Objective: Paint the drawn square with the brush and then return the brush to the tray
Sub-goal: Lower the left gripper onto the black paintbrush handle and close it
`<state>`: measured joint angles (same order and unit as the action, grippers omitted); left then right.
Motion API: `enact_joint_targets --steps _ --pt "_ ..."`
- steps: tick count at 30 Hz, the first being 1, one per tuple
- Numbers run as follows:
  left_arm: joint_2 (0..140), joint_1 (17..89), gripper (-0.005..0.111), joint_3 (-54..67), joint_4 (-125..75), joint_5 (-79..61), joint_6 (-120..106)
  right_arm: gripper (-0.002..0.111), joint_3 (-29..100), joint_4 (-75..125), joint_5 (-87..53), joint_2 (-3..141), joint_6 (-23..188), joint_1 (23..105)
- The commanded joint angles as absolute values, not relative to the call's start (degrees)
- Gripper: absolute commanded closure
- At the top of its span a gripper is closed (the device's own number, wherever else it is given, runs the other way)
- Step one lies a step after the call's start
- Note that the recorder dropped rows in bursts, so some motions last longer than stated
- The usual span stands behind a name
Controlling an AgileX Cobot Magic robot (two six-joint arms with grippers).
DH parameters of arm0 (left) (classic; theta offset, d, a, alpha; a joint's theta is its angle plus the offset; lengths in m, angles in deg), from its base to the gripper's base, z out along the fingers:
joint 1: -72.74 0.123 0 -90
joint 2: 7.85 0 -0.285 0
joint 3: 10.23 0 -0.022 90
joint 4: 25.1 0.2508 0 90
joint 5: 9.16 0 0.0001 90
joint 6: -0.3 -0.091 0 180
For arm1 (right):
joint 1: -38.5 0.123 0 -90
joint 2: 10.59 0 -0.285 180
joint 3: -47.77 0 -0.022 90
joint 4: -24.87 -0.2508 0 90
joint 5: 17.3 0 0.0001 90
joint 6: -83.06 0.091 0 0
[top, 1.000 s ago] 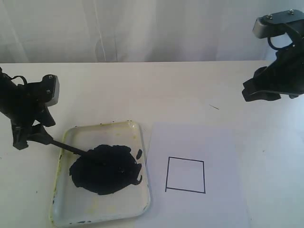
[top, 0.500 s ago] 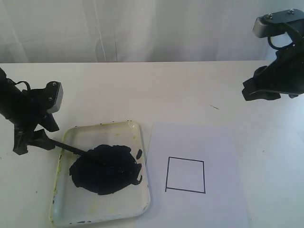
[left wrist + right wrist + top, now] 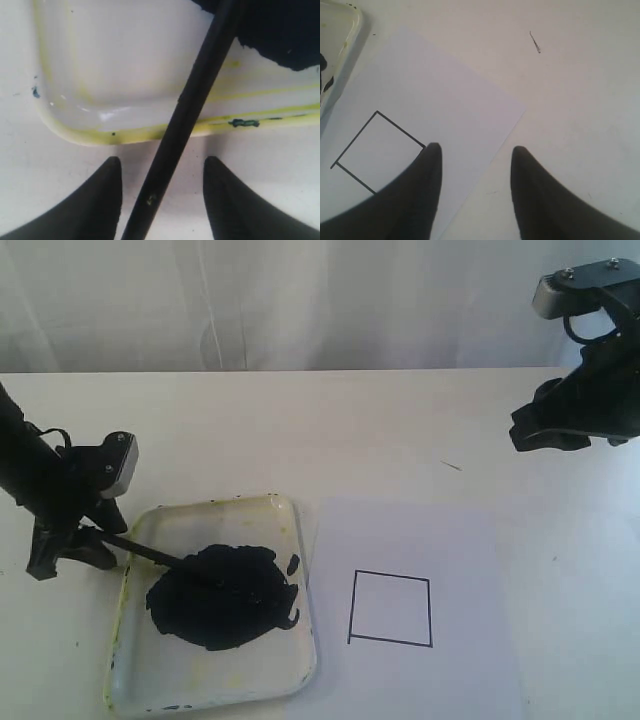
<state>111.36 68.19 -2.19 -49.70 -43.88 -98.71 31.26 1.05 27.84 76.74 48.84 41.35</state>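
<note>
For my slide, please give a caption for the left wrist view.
Open left gripper straddles the brush handle lying across the tray rim.

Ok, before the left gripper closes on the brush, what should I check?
1. Is the brush inside the left gripper: ok, the handle runs through the gap.
2. Left jaws open: ok.
3. Tip loaded: ok, it lies in the paint puddle in the tray.
4. Is the drawn square unpainted: ok, blank.
5. Is the right gripper away from the tray: ok, open, off to the side.
</note>
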Motion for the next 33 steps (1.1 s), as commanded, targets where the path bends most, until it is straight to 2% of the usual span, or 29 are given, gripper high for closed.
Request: enact_joint_targets --steps 1,3,10,33 --pt "111.47 68.01 0.067 -2.32 -50.82 -46.99 -98.89 0.066 31.00 0.74 27.44 76.79 48.17 41.41" --pt "111.47 68.01 0.070 -2.32 -50.82 -48.97 -98.89 0.066 31.00 0.74 27.44 76.79 48.17 41.41" --pt "111.25 68.01 0.070 -2.32 -50.82 -53.44 -98.48 0.066 31.00 0.74 27.44 76.79 48.17 41.41" --pt "111.35 68.01 0.070 -2.32 -49.03 -49.99 -96.46 0.066 31.00 0.84 27.46 76.79 48.17 41.41"
